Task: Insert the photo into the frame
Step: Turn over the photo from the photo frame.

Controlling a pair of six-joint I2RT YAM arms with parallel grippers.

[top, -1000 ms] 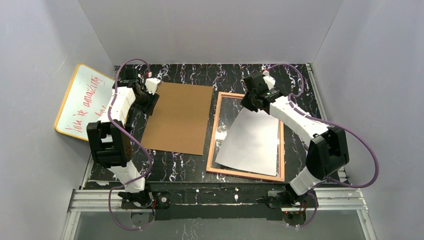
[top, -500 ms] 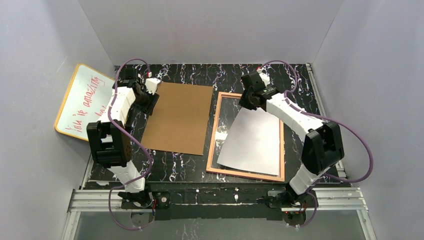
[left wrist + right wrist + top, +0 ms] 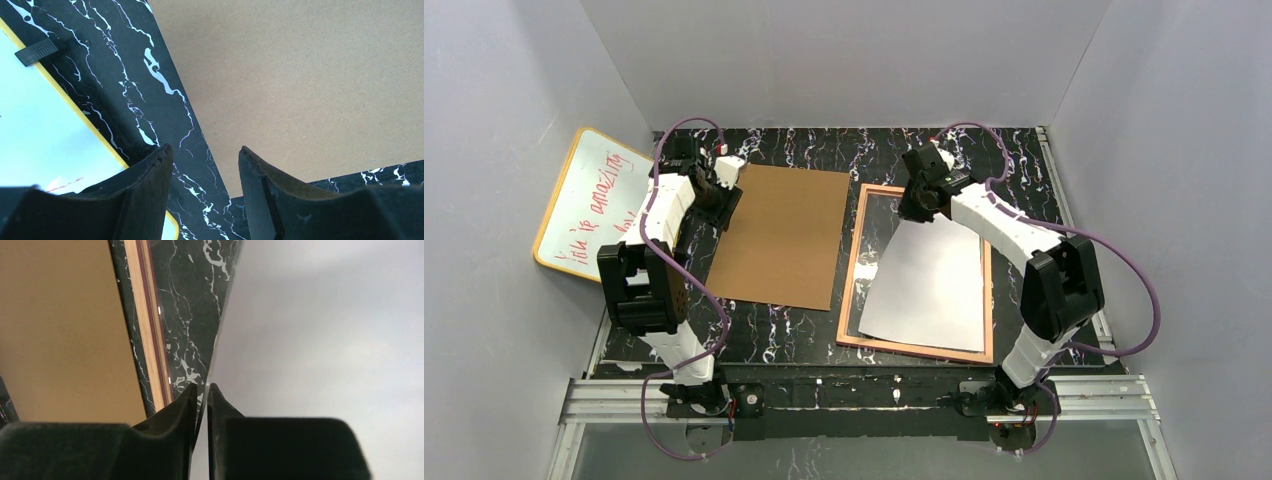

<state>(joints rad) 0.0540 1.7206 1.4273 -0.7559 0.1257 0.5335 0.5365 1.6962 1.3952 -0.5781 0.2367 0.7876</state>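
Observation:
The photo [image 3: 924, 285] lies white back up inside the frame [image 3: 856, 262], skewed, with its far left corner raised toward my right gripper [image 3: 916, 205]. In the right wrist view my right gripper [image 3: 203, 386] has its jaws almost together, opening around the thin edge of the photo [image 3: 325, 330] above the frame's tan rail [image 3: 150, 330]. My left gripper [image 3: 722, 188] hovers over the left edge of the brown cardboard backing board [image 3: 779, 235]. Seen from the left wrist, the left gripper [image 3: 205, 150] stands open with nothing between its fingers.
A yellow-rimmed whiteboard [image 3: 589, 205] with red writing leans against the left wall, and its edge [image 3: 40, 135] shows beside my left fingers. The cardboard [image 3: 60, 330] lies just left of the frame on the black marbled table [image 3: 774, 330]. Grey walls close in three sides.
My right arm has swung its gripper slightly left. The left arm has not moved.

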